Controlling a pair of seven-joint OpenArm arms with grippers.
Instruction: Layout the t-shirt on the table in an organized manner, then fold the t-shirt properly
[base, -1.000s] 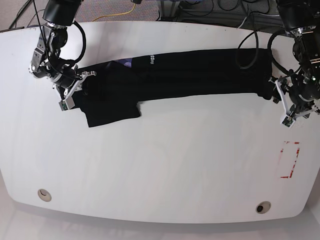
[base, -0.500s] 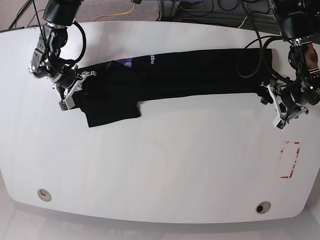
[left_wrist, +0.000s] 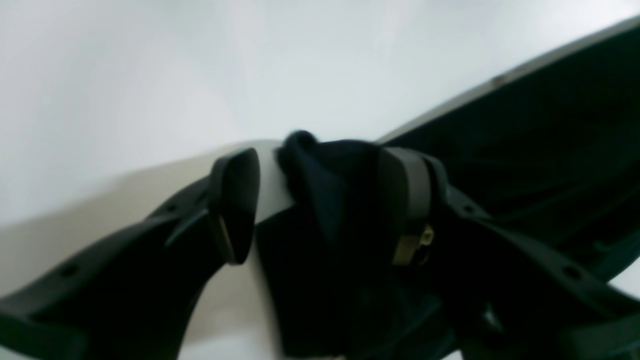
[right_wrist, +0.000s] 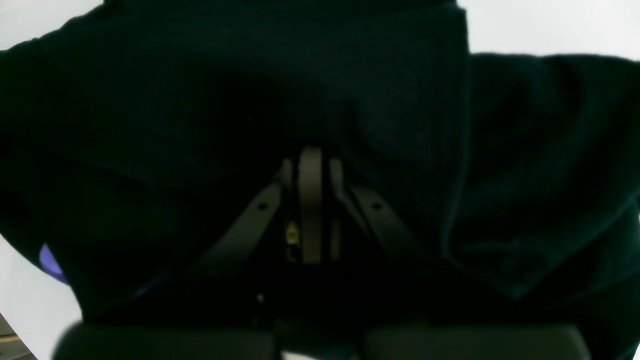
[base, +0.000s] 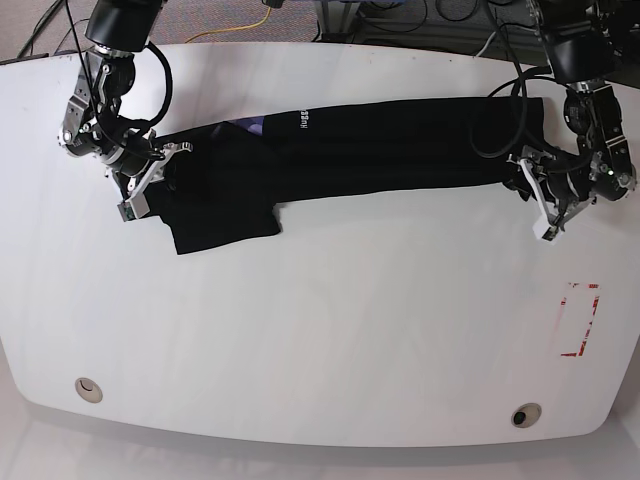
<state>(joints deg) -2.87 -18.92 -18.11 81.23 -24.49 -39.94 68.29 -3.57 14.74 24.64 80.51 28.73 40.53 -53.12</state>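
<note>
table (base: 320, 330): white top beneath both grippers.
t-shirt (base: 380, 145): black, stretched in a long band between the two grippers, one sleeve hanging toward the near edge.
left gripper (left_wrist: 320, 200): jaws spread, a bunched fold of cloth between them.
right gripper (right_wrist: 310, 210): clenched on t-shirt fabric.

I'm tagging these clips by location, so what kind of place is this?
Probably a robotics lab or test bench: a large white table with a red tape rectangle, loose cables on the floor behind it, and a black t-shirt as the work piece.
</note>
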